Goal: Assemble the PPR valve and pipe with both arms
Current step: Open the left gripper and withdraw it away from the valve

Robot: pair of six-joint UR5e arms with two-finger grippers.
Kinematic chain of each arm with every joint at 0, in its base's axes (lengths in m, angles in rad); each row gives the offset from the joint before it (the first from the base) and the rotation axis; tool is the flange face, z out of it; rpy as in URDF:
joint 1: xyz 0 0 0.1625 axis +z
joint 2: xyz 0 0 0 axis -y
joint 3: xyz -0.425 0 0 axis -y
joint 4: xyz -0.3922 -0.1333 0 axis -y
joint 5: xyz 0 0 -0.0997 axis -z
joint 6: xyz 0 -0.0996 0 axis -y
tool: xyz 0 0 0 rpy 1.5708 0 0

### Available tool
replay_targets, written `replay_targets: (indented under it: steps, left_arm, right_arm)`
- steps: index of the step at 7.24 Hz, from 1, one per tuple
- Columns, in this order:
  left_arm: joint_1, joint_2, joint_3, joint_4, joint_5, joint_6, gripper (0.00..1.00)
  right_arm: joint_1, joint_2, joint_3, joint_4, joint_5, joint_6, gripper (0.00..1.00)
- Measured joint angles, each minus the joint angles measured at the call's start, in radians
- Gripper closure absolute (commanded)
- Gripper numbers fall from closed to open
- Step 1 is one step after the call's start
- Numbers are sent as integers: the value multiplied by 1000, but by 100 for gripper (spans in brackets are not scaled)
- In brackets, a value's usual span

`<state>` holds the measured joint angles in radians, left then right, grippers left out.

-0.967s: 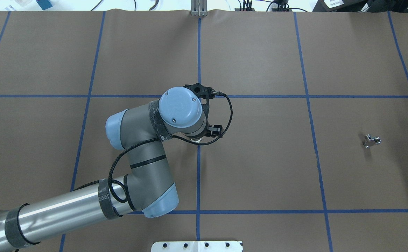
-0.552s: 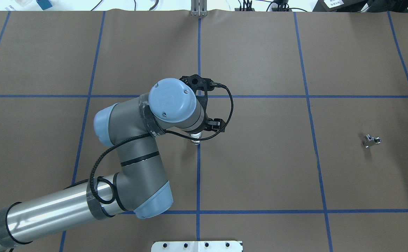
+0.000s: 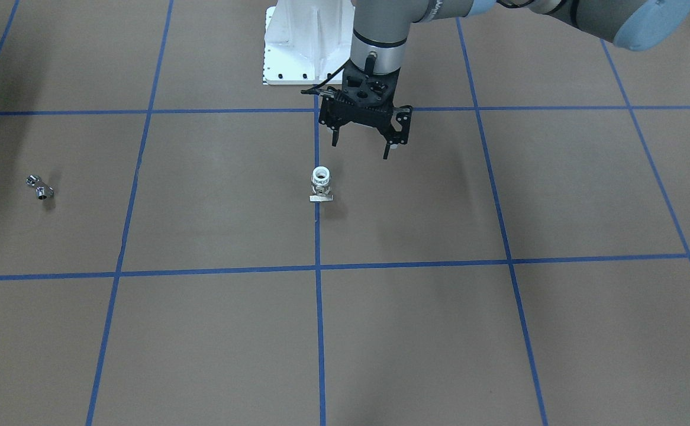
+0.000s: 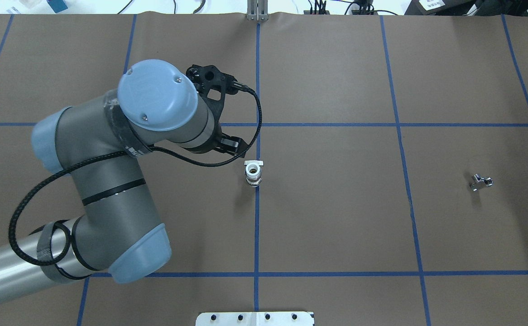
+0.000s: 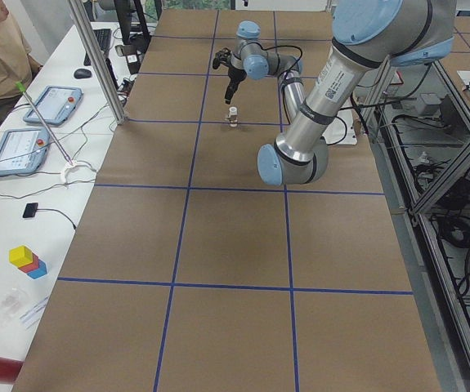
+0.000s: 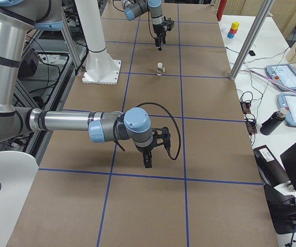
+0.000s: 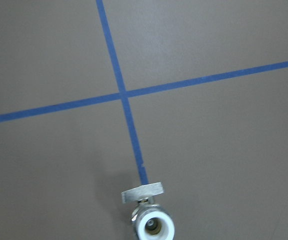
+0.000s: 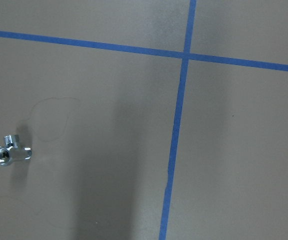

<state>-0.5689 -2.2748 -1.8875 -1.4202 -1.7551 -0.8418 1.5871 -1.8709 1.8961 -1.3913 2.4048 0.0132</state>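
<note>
The PPR valve [image 3: 321, 184] stands upright on the middle blue line, white ring up, flat tab on the far side; it also shows in the overhead view [image 4: 253, 173] and the left wrist view [image 7: 151, 220]. My left gripper [image 3: 360, 149] is open and empty, raised above the table, to the valve's left and apart from it. The chrome pipe [image 4: 481, 181] lies alone at the right; it also shows in the front view [image 3: 39, 187] and the right wrist view [image 8: 11, 151]. My right gripper [image 6: 155, 149] shows only in the right side view; it is open.
The white pedestal [image 3: 297, 47] stands at the robot's edge of the table. Brown paper with blue tape lines [image 4: 257, 226] covers the table. An aluminium post [image 4: 256, 11] stands at the far edge. Tablets [image 5: 14, 151] lie on the side desk.
My left arm has risen and swung left, away from the valve. The valve, earlier hidden under the wrist, now stands uncovered on the line. The pipe has not moved.
</note>
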Motion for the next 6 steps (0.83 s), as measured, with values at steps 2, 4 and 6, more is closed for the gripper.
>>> replay_targets:
  steps: [2,4,6]
  left_arm:
    - [-96,81,-24,-24,-69,132,0]
    - [-246,170,-42,-29,-222,341,0]
    - [-348,251,-46,-31,-273,540,0]
  right_arm:
    - [11,5,-8,2,-43,-7,0]
    - [11,13,3,4,-49,-3,0]
    - [-8,30,9,9,-43,43,0]
